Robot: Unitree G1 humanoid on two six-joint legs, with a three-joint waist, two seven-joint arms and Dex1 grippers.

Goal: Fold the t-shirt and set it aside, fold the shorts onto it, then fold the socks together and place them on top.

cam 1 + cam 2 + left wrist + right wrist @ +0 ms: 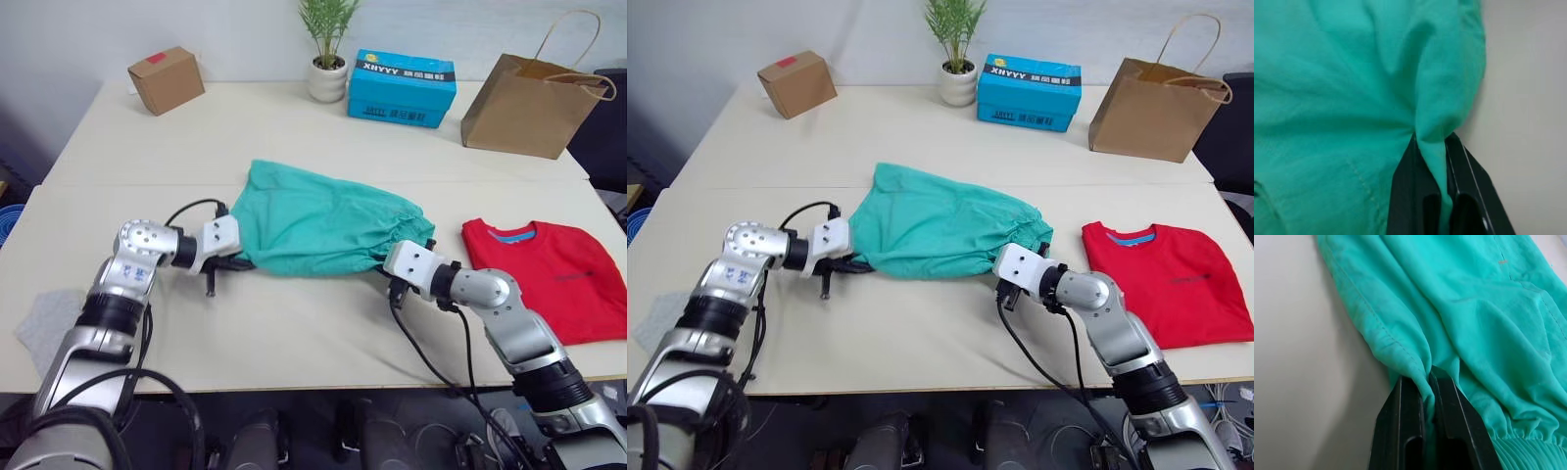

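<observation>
The teal shorts (323, 223) lie spread in the middle of the table, gathered waistband toward the right. My left gripper (238, 261) is shut on the shorts' near-left edge, a fold of teal cloth (1440, 147) pinched between its black fingers. My right gripper (384, 271) is shut on the near-right hem by the waistband (1520, 450), cloth squeezed between its fingers (1400, 421). The red t-shirt (558, 274) lies folded at the table's right side, blue collar lining showing. A grey sock (44, 328) lies at the table's near-left edge, beside my left arm.
Along the back stand a cardboard box (166, 79), a potted plant (328, 59), a blue carton (402, 88) and a brown paper bag (534, 103). Bare tabletop (294, 323) stretches in front of the shorts.
</observation>
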